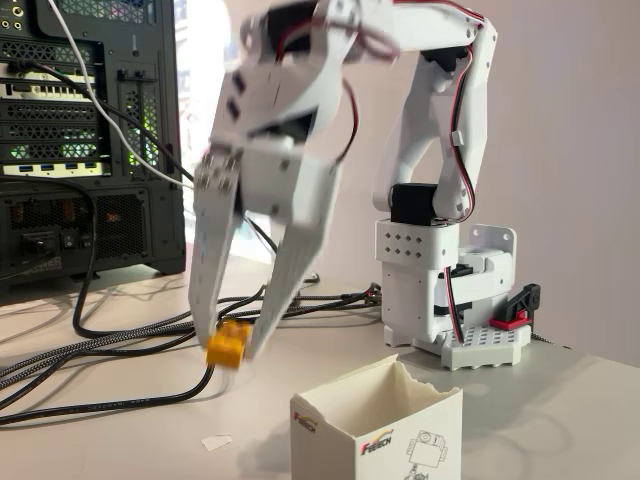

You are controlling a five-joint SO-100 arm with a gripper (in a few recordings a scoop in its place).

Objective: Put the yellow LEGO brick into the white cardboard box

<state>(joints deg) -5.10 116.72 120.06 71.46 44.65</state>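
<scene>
The white arm's gripper [228, 344] hangs in the left middle of the fixed view, fingers pointing down, shut on the yellow LEGO brick [228, 346]. The brick is held at the fingertips, a little above the table and slightly blurred. The white cardboard box [378, 430] stands at the bottom centre, to the right of and nearer than the gripper, its ragged top open and a red-black logo on its front. The brick is left of the box and about level with its rim, not over the opening.
The arm's white base [445, 290] is clamped at the back right. A black computer case [85, 140] fills the back left. Several black cables [110, 345] run across the table under and left of the gripper. A small white scrap [216, 441] lies near the box.
</scene>
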